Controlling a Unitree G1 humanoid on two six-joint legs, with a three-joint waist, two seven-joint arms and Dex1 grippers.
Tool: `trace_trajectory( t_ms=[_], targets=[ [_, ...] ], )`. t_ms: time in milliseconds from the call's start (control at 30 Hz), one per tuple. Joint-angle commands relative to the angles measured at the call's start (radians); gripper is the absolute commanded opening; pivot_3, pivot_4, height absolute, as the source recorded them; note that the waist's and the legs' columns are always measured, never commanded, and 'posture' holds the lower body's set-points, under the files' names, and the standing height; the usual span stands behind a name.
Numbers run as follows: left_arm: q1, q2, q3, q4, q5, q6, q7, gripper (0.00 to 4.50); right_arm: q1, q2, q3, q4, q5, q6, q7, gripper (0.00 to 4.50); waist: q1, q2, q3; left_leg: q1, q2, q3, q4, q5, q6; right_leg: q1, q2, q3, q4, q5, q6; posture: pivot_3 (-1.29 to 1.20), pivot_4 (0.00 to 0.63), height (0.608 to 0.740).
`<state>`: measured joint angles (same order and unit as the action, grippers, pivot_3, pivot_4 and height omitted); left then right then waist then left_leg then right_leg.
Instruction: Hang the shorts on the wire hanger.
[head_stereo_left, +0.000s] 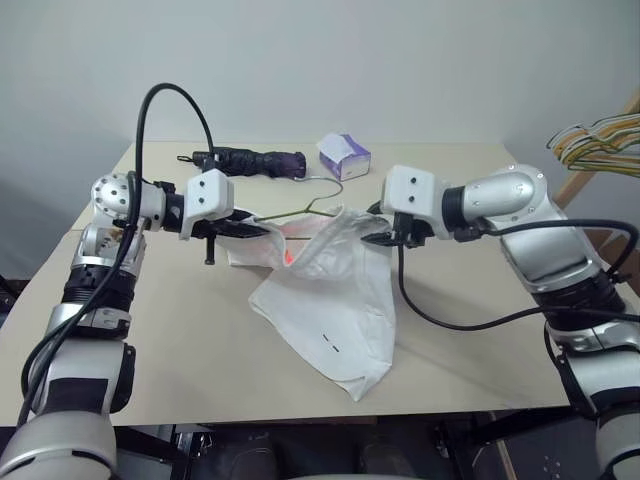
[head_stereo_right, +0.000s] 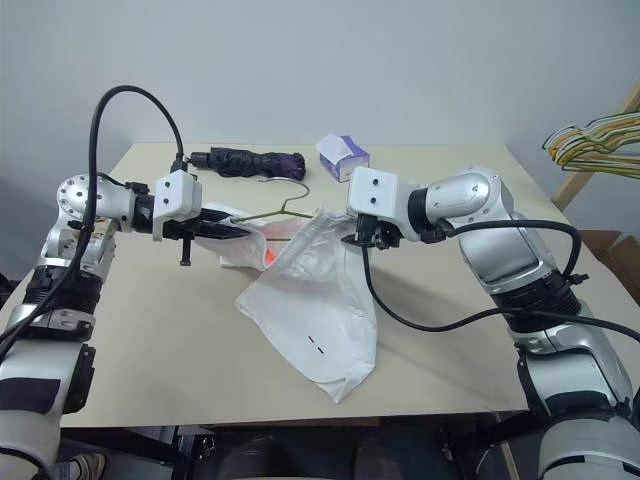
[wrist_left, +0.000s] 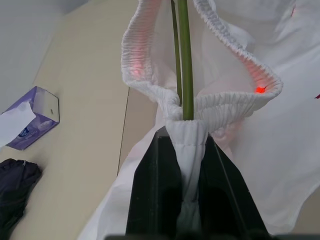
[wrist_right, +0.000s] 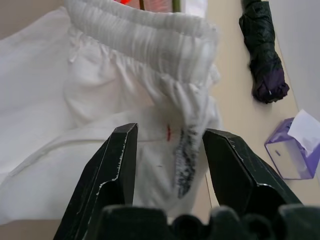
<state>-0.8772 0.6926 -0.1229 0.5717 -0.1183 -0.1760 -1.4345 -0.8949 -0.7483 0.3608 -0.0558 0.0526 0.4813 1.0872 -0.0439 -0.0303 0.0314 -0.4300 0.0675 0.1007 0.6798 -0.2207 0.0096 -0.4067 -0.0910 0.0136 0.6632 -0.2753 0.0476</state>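
Observation:
The white shorts hang over the table, with their lower leg resting on the tabletop. My left gripper is shut on a bunched piece of the elastic waistband. The thin green wire hanger runs out of that same pinch. Its hook points toward the back of the table. From the right, my right gripper stands open at the other side of the waistband. Its two black fingers sit on either side of a fold of cloth without closing on it.
A folded dark umbrella and a white-and-purple tissue box lie at the back of the beige table. A bunch of yellow and green hangers hangs off to the right, beyond the table.

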Motion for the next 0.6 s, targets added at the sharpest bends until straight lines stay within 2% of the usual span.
trace_trajectory(
  t_ms=[33,600],
  targets=[
    [-0.045,0.000,0.013,0.008,-0.002,-0.028,0.007,0.02,-0.048,-0.002,-0.061,0.011,0.012,-0.044,0.019,2.50,0.000,0.000,0.000,0.000,0.000,0.000,0.000,0.000,0.000,0.000,0.000,0.000,0.000,0.000,0.000,-0.01,0.000,0.740],
    [-0.087,-0.008,0.024,0.016,-0.022,-0.047,-0.016,0.02,-0.084,0.087,-0.025,0.125,-0.002,-0.016,0.087,2.50,-0.001,0.000,0.000,0.000,0.000,0.000,0.000,0.000,0.000,0.000,0.000,0.000,0.000,0.000,0.000,-0.02,0.000,0.740]
  ],
)
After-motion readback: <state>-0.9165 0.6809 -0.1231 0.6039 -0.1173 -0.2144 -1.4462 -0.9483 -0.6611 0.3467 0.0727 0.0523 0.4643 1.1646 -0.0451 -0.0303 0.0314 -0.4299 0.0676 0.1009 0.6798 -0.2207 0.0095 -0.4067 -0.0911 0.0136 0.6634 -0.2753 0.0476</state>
